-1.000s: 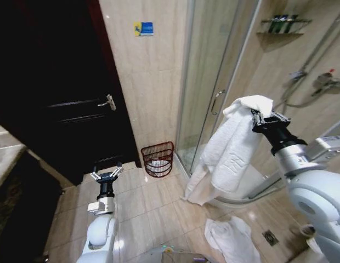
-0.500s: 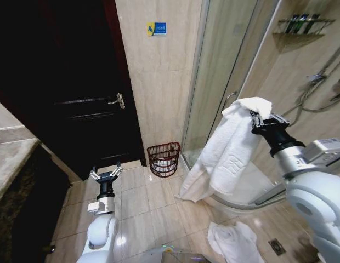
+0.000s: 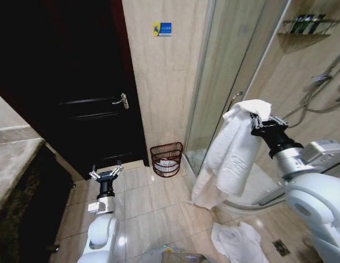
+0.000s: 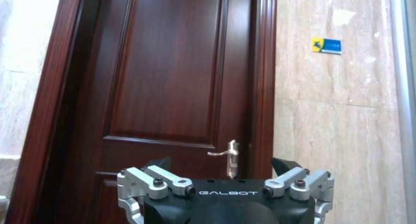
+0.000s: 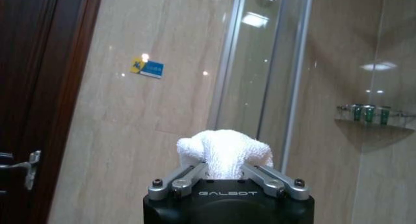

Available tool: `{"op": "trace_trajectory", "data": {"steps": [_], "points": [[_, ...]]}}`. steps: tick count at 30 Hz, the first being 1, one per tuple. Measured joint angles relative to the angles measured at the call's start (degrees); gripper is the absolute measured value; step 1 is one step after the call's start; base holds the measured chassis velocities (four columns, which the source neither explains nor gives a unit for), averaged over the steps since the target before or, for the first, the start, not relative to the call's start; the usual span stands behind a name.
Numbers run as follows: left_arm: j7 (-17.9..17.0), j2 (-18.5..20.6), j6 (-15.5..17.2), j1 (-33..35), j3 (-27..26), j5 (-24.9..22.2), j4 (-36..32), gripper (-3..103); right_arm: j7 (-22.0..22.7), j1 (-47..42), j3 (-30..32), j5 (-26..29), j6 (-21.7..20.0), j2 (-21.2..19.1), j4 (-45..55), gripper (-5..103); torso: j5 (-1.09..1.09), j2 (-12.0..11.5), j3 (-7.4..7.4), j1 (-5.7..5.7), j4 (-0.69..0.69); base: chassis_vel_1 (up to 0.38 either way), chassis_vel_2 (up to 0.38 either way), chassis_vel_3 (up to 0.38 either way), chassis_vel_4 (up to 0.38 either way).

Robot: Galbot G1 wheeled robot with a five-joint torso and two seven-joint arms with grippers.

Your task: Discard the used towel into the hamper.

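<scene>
The towel point(image 3: 230, 153) hangs over the right tool point(image 3: 256, 123), so its fingertips are buried in cloth; in the right wrist view the fingers point(image 5: 188, 177) vanish into the white wad. Something pale sits inside the hamper point(image 3: 166, 159), too small to make out. The blue sign point(image 3: 163, 28) on the wall is unreadable. The second towel point(image 3: 236, 244) on the floor runs off the lower edge. The bottles point(image 3: 308, 23) on the shower shelf are too small to tell apart.
</scene>
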Motion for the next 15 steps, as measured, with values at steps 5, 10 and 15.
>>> {"op": "trace_trajectory", "data": {"steps": [5, 10, 15], "points": [[-0.07, -0.18, -0.09, -0.12, 0.09, -0.12, -0.15, 100, -0.01, -0.05, 0.02, -0.02, 0.03, 0.05, 0.0, 8, 0.0, 0.0, 0.0, 0.0, 0.0, 0.089, 0.104, -0.094, -0.093], [0.1, -0.16, 0.79, 0.21, 0.26, -0.28, -0.72, 100, -0.02, -0.08, 0.03, -0.03, 0.09, 0.28, 0.0, 8, 0.03, 0.0, 0.0, 0.0, -0.01, 0.064, 0.078, -0.09, -0.076], [0.56, -0.24, 1.18, 0.6, 0.57, -0.16, -0.84, 100, -0.17, -0.52, 0.03, -0.37, 0.21, 0.63, 0.0, 8, 0.01, 0.0, 0.0, 0.0, -0.01, 0.095, 0.096, -0.068, -0.08]]}}
